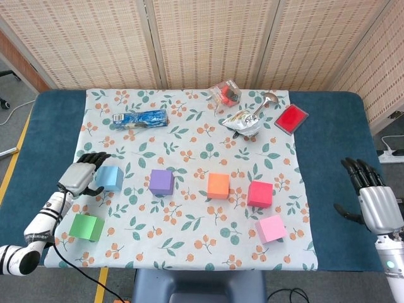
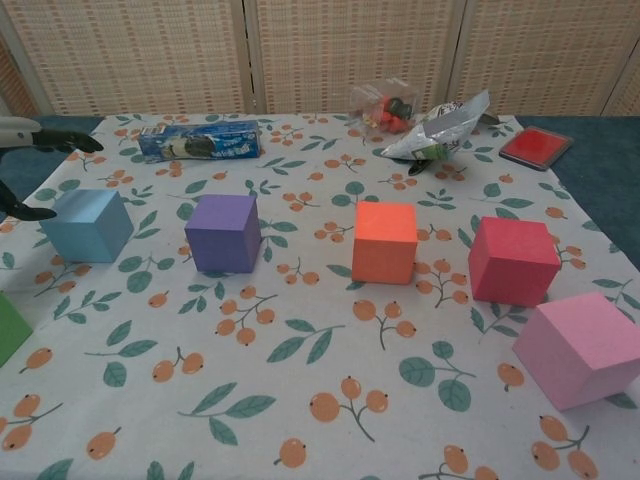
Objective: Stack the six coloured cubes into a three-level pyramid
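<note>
Six cubes lie apart on the floral cloth [image 1: 189, 142]: light blue [image 1: 110, 178] [image 2: 88, 225], purple [image 1: 161, 182] [image 2: 224, 233], orange [image 1: 218, 185] [image 2: 385, 242], red [image 1: 260, 194] [image 2: 513, 261], pink [image 1: 271, 228] [image 2: 582, 348] and green [image 1: 86, 227] [image 2: 8, 328]. My left hand [image 1: 82, 176] [image 2: 28, 140] hovers open just left of the light blue cube, fingers spread towards it, holding nothing. My right hand [image 1: 371, 196] stays open over the blue table at the far right, well away from the cubes.
At the back of the cloth lie a blue snack packet [image 1: 140, 118], a clear bag of small items [image 1: 226, 93], a crumpled silver wrapper [image 1: 242, 121] with a spoon [image 1: 267, 101], and a red pad [image 1: 291, 118].
</note>
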Action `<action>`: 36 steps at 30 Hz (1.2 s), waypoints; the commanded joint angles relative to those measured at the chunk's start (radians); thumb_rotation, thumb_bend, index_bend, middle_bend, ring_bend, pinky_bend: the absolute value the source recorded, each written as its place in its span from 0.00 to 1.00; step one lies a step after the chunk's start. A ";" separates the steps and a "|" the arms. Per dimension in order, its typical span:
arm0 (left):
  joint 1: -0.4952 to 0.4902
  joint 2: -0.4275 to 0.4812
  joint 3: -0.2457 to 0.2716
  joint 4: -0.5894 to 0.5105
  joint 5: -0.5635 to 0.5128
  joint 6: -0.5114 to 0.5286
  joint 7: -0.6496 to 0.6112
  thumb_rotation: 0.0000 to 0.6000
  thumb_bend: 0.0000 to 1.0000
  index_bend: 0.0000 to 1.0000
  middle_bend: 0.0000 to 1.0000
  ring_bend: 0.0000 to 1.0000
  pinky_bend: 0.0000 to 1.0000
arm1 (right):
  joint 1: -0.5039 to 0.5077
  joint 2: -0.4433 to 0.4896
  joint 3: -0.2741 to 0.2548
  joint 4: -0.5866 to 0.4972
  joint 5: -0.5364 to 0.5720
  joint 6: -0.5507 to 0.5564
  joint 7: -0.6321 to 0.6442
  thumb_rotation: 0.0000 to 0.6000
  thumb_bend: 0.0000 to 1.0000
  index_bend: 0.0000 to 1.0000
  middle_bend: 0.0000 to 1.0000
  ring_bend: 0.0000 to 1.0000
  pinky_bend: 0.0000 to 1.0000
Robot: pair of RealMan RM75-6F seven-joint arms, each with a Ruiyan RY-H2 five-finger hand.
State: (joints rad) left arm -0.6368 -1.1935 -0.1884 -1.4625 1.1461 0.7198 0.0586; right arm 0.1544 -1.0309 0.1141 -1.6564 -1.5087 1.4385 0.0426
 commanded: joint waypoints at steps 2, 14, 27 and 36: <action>-0.028 -0.025 0.013 0.028 -0.048 -0.033 0.017 1.00 0.33 0.00 0.00 0.00 0.03 | 0.002 -0.001 -0.001 0.004 0.000 -0.002 0.008 1.00 0.01 0.00 0.05 0.01 0.11; -0.056 -0.110 0.043 0.134 -0.109 -0.037 0.047 1.00 0.33 0.12 0.15 0.14 0.10 | 0.002 -0.001 -0.008 0.008 -0.001 -0.002 0.025 1.00 0.01 0.00 0.05 0.02 0.11; -0.068 -0.132 0.032 0.115 -0.117 0.053 0.101 1.00 0.33 0.36 0.48 0.45 0.32 | -0.005 -0.001 -0.012 0.007 -0.005 0.013 0.028 1.00 0.01 0.00 0.05 0.02 0.11; -0.120 -0.129 0.013 0.033 -0.160 0.024 0.136 1.00 0.33 0.35 0.46 0.44 0.30 | -0.011 0.003 -0.018 0.008 -0.002 0.013 0.040 1.00 0.01 0.00 0.05 0.02 0.11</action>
State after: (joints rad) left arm -0.7466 -1.3196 -0.1714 -1.4210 0.9977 0.7484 0.1837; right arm 0.1438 -1.0277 0.0965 -1.6484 -1.5113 1.4518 0.0820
